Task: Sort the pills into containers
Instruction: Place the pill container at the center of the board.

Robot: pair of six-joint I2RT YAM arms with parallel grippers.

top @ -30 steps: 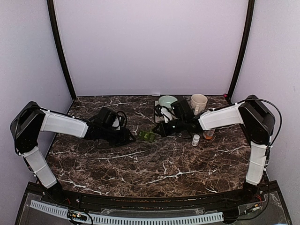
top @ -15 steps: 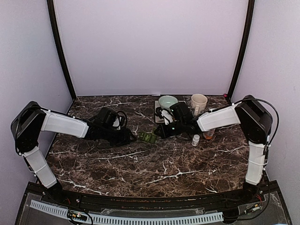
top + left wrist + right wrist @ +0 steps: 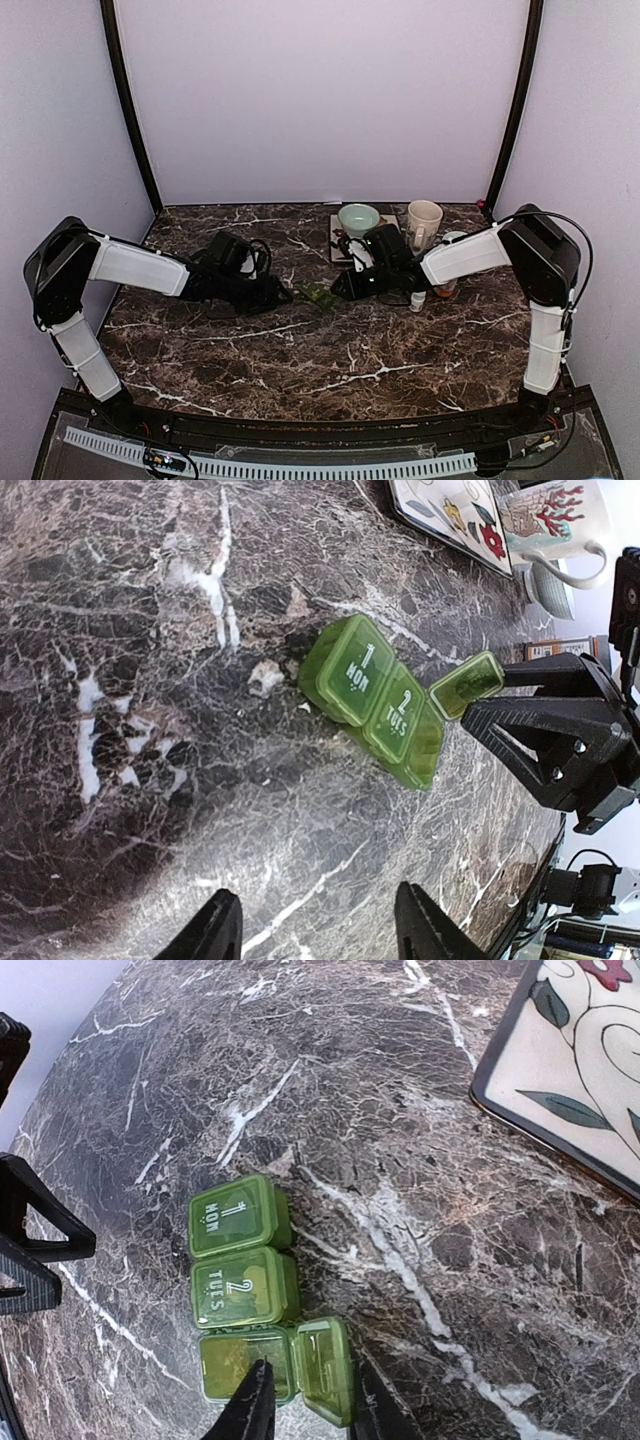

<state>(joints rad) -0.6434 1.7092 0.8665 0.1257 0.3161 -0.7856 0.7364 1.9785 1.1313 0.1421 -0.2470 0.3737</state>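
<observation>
Green plastic pill box (image 3: 240,1260) lies on the marble table (image 3: 450,1160), right at the tips of the right gripper (image 3: 312,1405). Its fingers stand parted on either side of the flipped-open lid (image 3: 325,1365) of the end compartment. The other two lids are shut. The left gripper (image 3: 320,930) has its fingers spread wide, with the box beyond their tips and untouched.
</observation>
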